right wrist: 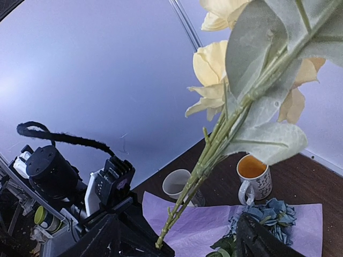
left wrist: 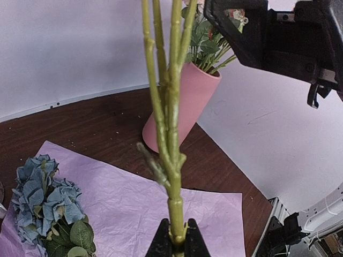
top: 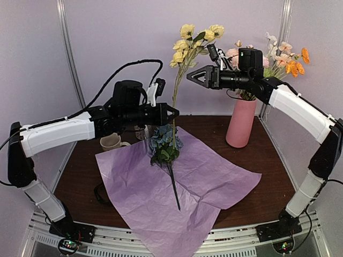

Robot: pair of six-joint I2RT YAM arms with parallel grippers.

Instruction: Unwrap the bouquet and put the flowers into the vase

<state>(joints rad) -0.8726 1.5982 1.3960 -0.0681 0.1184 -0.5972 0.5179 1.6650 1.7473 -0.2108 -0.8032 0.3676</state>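
My left gripper [top: 172, 113] is shut on the lower end of a green stem [left wrist: 174, 160] and holds it upright above the table. Yellow flowers [top: 195, 37] top that stem. My right gripper [top: 191, 76] is open, level with the upper stem and just to its right. In the right wrist view the stem [right wrist: 198, 176] rises between its spread fingers [right wrist: 102, 241]. The pink vase [top: 240, 123] stands at the back right and holds pink, white and orange flowers [top: 286, 59]. The bouquet's lilac tissue paper [top: 209, 176] lies flat and open. A dusty blue flower [top: 165, 143] rests on it.
A cream mug [top: 111, 142] stands left of the paper. A patterned mug [right wrist: 256, 174] and a pale cup [right wrist: 179, 184] stand behind the paper. A black ribbon [top: 99, 193] lies at the paper's left edge. White walls close in the table on three sides.
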